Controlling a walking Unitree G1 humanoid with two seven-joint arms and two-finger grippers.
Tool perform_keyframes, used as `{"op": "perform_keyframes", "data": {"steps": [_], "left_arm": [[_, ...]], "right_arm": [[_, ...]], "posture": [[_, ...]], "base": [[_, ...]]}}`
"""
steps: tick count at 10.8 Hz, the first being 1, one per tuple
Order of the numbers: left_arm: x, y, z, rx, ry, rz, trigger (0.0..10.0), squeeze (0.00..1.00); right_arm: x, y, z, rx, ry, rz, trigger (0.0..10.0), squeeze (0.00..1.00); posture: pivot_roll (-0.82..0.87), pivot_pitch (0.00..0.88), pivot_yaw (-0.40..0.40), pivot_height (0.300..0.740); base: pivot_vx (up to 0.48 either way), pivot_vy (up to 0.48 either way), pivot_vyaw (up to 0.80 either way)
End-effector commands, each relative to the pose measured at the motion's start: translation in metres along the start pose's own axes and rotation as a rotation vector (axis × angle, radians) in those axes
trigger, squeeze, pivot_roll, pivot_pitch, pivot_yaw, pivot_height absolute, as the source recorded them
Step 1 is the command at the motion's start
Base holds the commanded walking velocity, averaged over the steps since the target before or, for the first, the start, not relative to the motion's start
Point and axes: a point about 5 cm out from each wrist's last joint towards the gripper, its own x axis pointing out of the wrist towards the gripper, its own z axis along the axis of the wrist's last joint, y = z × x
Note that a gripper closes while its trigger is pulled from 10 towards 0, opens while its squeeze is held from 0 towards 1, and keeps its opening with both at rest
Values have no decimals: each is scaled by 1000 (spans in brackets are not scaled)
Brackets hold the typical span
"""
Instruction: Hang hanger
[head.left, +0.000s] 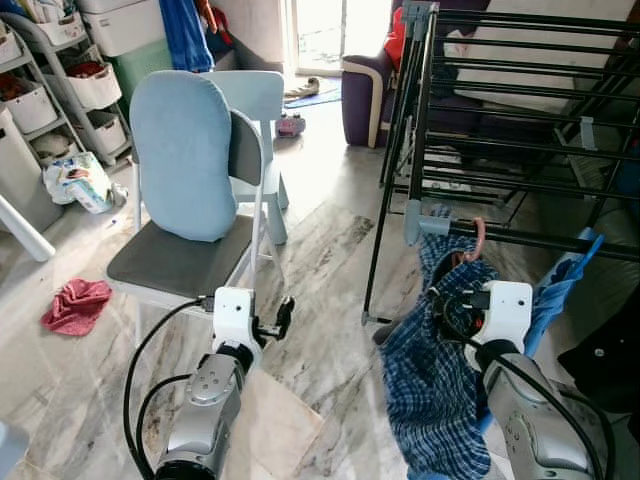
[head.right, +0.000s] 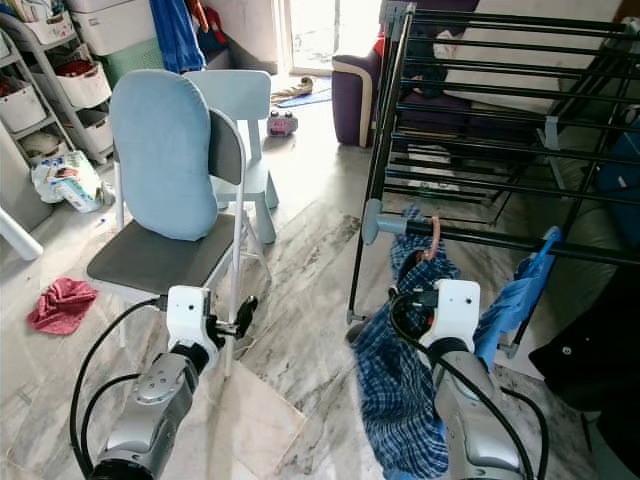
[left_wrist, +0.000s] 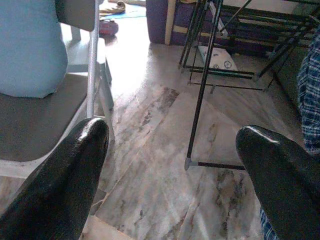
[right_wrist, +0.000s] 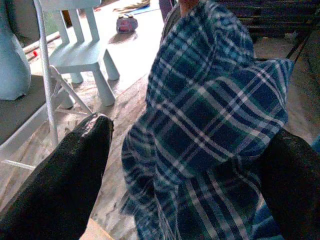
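Right gripper spread around plaid shirt on hanger, hooked over rack rail | left gripper spread, over bare marble floor between chair and rack

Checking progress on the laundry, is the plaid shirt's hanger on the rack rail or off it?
On: the hanger's pink hook curls over the drying rack's front rail, and the plaid shirt hangs below.

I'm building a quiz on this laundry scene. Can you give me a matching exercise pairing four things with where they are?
Things:
1. plaid shirt
2. light blue cushion
3. red cloth
4. left gripper

Places:
A. on the floor beside the chair
B. hanging from the drying rack rail on a hanger
C. leaning on the chair's backrest
D. open above the marble floor

Pairs: 1-B, 2-C, 3-A, 4-D
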Motion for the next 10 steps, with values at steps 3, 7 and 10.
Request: {"op": "perform_keyframes", "data": {"steps": [3,7,10], "left_arm": [[-2,1,-2,13,9,14,10000,0],[0,1,-1,13,9,18,10000,0],[1,2,-1,16,10,21,10000,0]], "right_arm": [[-2,3,5,8,-18,28,10000,1000],[-1,5,5,17,-13,41,10000,1000],[3,9,7,18,-18,53,10000,1000]], "posture": [[-148,0,32,740],[-149,0,29,740],[-146,0,30,740]], "base": [[-271,0,0],[-281,0,0],[-282,0,0]]}}
